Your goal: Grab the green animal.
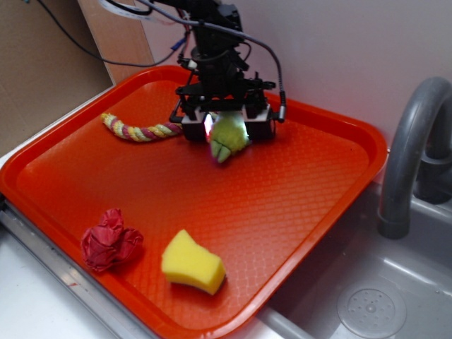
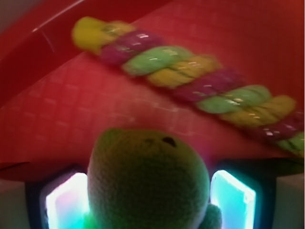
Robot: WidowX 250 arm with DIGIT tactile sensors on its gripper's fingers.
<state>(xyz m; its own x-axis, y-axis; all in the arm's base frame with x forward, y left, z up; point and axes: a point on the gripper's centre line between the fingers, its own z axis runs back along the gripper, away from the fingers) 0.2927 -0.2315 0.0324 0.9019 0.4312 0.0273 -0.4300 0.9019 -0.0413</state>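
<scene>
From my remote station I am seeing the gripper [image 1: 227, 126] working at the far end of the orange tray [image 1: 296, 212], with the braided rope [image 1: 140, 130] lying just beside it on the left and blocking that side. The tray's middle is lying open, offering clear passage. A yellow sponge [image 1: 193, 262] and a crumpled red cloth [image 1: 109, 239] are crowding the near edge, while the grey faucet [image 1: 409, 155] is rising beyond the tray's right rim.
</scene>
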